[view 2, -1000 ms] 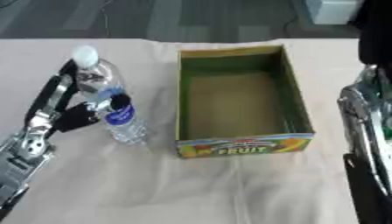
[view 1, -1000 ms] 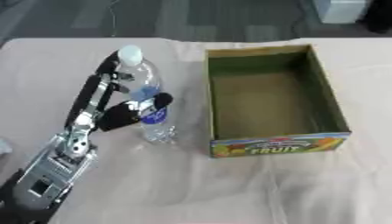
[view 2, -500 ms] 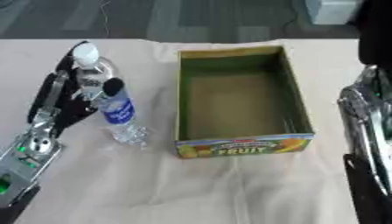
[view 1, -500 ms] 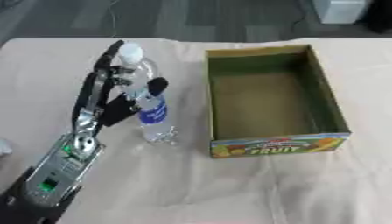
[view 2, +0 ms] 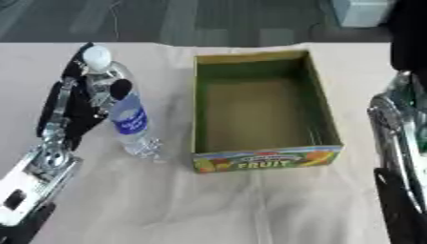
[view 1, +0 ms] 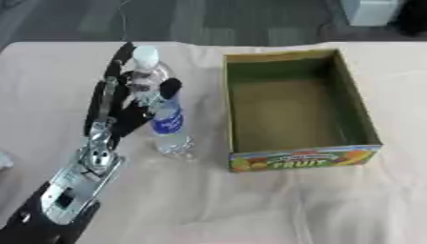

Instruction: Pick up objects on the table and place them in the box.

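A clear water bottle (view 1: 167, 119) with a white cap and blue label stands upright on the cloth, left of the box. My left hand (view 1: 125, 109) reaches in from the lower left and is curled round the bottle's upper half, fingers on its left side and thumb (view 1: 170, 88) on its right. The open cardboard box (view 1: 359, 109), green inside with a FRUIT print on its front, is empty. Part of my right arm (view 2: 399, 143) shows at the right edge of the right eye view, well clear of the box; its hand is not clear to me.
A beige cloth (view 1: 250, 205) covers the table. Dark floor lies beyond the far edge. A small pale object (view 1: 4, 159) shows at the left edge.
My left hand has slid further up the bottle, the thumb now near its shoulder. The bottle and box stay about where they were.
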Controlling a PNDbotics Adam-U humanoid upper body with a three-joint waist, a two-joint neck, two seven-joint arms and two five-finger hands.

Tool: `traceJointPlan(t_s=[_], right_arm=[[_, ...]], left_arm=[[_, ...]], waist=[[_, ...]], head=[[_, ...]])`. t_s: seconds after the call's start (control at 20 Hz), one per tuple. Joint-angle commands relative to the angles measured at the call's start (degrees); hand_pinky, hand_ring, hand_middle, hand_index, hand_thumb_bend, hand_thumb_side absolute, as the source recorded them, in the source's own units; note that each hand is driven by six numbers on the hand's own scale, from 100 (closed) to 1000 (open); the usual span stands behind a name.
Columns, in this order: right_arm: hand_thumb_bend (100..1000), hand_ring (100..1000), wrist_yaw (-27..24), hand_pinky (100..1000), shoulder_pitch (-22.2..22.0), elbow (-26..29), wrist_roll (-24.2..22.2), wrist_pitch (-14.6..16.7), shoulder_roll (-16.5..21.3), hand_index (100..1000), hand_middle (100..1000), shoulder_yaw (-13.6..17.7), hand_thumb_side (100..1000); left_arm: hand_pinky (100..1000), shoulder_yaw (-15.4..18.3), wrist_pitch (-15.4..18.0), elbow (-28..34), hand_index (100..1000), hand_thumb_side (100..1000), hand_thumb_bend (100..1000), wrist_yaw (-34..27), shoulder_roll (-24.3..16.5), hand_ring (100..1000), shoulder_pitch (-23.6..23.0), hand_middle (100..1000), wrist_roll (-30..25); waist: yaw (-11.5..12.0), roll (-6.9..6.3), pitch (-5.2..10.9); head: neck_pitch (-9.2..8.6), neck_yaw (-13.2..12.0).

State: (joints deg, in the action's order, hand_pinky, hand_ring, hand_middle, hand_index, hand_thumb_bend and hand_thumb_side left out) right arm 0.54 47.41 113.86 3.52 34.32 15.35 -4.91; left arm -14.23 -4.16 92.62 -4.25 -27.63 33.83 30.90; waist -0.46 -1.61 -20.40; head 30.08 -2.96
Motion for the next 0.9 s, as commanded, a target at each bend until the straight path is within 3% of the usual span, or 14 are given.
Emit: traceJointPlan(t_s=[0.05,0.25,0.4,0.55,0.7,0.9], right_arm=[[100,858,-0.1,769,0.8,0.7,-0.1,0.1,0.1,928,924,0.3,1000],[100,857,-0.1,770,0.9,0.7,-0.1,0.1,0.1,928,924,0.3,1000],[100,858,-0.1,770,0.9,0.7,-0.1,0.1,0.1,927,924,0.3,1000],[100,858,0.0,770,0.9,0.7,-0.1,0.0,0.0,927,924,0.3,1000],[100,858,0.0,770,0.9,0.7,-0.1,0.0,0.0,927,924,0.3,1000],[100,858,0.1,769,0.9,0.7,0.0,0.0,-0.1,927,923,0.4,1000]], left_arm=[[679,0.1,0.5,0.1,1000,653,894,0.4,-0.5,766,1.0,930,0.6],[773,-0.4,-1.0,-0.5,1000,678,882,4.7,-0.9,839,0.9,1000,-3.0],[798,-0.5,-2.9,-0.9,1000,671,833,9.3,-1.2,879,0.9,1000,-8.1],[764,-0.2,-4.6,-1.0,1000,622,776,12.6,-1.0,863,0.8,1000,-12.6],[686,0.1,-6.7,-1.2,1000,606,778,14.8,-0.9,807,0.9,1000,-14.6],[674,0.1,-7.9,-1.0,1000,618,792,16.0,-0.6,775,1.0,1000,-15.1]], waist=[[0.0,0.08,1.5],[-0.1,0.08,1.51],[-0.1,0.06,1.52],[0.0,0.08,1.51],[-0.1,0.08,1.47],[-0.2,0.07,1.41]], head=[[-0.79,0.7],[-0.67,0.8],[-0.51,0.9],[-0.37,1.1],[-0.29,1.1],[-0.15,1.2]])
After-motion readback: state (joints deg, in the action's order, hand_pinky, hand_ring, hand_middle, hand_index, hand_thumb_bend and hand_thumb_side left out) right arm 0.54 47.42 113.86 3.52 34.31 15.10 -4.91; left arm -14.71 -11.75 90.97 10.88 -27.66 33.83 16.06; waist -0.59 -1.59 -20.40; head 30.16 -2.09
